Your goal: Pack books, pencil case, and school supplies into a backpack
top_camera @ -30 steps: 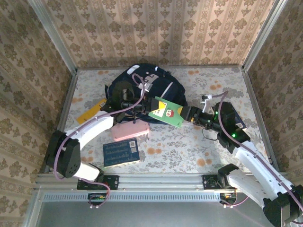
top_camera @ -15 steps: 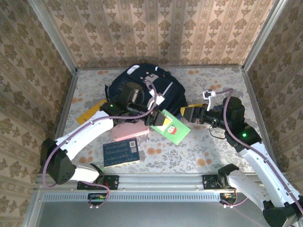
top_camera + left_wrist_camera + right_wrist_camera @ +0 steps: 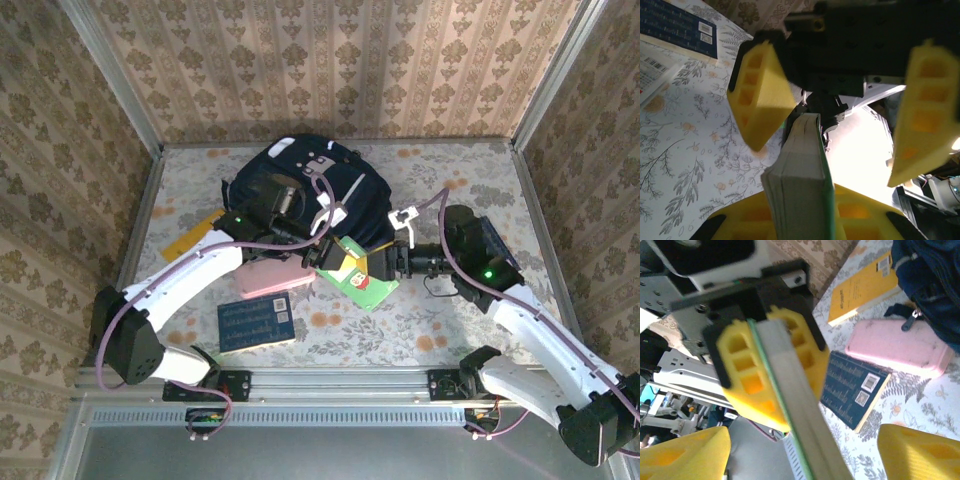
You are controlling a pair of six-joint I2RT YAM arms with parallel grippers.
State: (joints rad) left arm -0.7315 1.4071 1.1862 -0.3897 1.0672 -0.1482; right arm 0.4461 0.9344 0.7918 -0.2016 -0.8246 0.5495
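The left gripper (image 3: 331, 255) pinches a flat green pack with a white label (image 3: 358, 281) and holds it up off the flowery table (image 3: 450, 315). In the right wrist view its yellow fingers (image 3: 742, 370) press tight on both sides of the pack. The pack is tilted. It sits near the middle of the table, just in front of the big navy blue cloth backpack (image 3: 300, 185) and to the right of the soft pink pencil case (image 3: 272, 277). The right gripper (image 3: 379, 264) is at the other end of the pack, with its jaws spread wide. Its own yellow fingers (image 3: 685, 450) stand far apart, and the edge of the pack runs between them. I cannot tell if either one touches the pack. The pink pencil case lies flat on the table, touching the front of the backpack. A thin blue book with pale print (image 3: 255, 322) lies just in front of the pencil case, near the arms. A thin plain yellow book (image 3: 190, 240) lies to the left, beside the backpack.
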